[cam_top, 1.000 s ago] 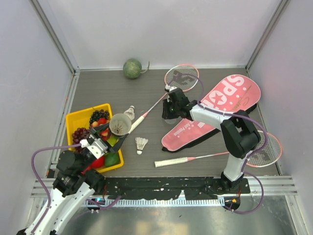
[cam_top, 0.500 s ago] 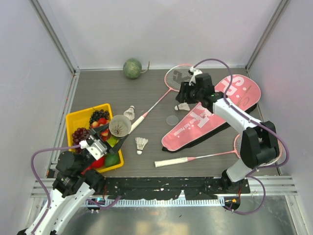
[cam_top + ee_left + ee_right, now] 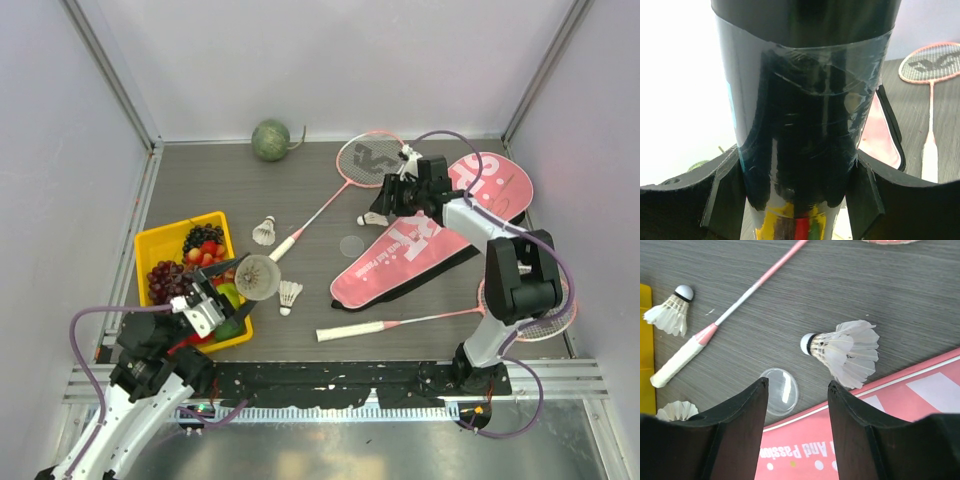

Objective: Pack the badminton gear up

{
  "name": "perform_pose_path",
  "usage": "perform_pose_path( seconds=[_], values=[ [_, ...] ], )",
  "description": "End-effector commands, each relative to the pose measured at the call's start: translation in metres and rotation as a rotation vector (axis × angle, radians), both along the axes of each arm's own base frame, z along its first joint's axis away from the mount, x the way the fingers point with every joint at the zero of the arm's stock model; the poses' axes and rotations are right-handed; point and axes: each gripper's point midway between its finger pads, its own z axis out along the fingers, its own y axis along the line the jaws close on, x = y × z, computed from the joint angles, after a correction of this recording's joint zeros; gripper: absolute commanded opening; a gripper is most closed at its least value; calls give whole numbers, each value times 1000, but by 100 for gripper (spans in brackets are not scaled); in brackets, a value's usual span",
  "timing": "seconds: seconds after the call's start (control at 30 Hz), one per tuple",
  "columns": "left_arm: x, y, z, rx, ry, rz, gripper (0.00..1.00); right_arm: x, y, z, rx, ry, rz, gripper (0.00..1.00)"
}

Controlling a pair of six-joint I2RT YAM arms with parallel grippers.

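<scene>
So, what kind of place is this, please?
Probably a lab robot test cell, not a sports hall: white panel walls box in a grey table, robot arms are mounted on a metal rail, and the props mix a fruit tray with rackets.

R hand (image 3: 397,196) swung right toward shuttlecock (image 3: 374,217); L hand (image 3: 213,306) tipped tube (image 3: 258,277) nearer.
</scene>
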Motion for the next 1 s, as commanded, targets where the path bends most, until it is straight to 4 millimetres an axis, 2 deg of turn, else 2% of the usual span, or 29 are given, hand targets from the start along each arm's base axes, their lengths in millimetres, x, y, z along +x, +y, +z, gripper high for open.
perform_pose_path(
  seconds=[0.0, 0.1, 0.33, 0.53, 0.6, 0.63, 0.67, 0.73, 0.83, 0.97],
  values=[
    [-14, -10, 10, 20, -153, -84, 0, 17, 0, -1, 48, -23, 28, 56],
    [-13, -9, 9, 15, -175, -79, 0, 23, -8, -13, 55, -3, 7, 57],
    [-9, -13, 5, 42, -134, -86, 0, 25, 4, -22, 107, 9, 79, 57],
    [-6, -13, 4, 45, -129, -74, 0, 24, 12, -36, 150, 56, 96, 51],
    [-3, -12, 3, 44, -122, -64, 0, 26, 12, -34, 149, 49, 96, 45],
    [-3, -12, 2, 45, -118, -61, 0, 26, 12, -34, 148, 48, 93, 35],
    [-1, -12, 2, 44, -116, -54, 0, 28, 10, -29, 146, 35, 88, 22],
    [3, -10, 4, 38, -106, -32, 0, 28, 10, -16, 142, 3, 86, 8],
    [10, -5, 10, 23, -97, 13, 0, 28, 6, 7, 127, -52, 67, 5],
    [16, 0, 30, -11, -66, 54, 0, 16, 2, 53, 146, -130, 47, 5]
  ],
)
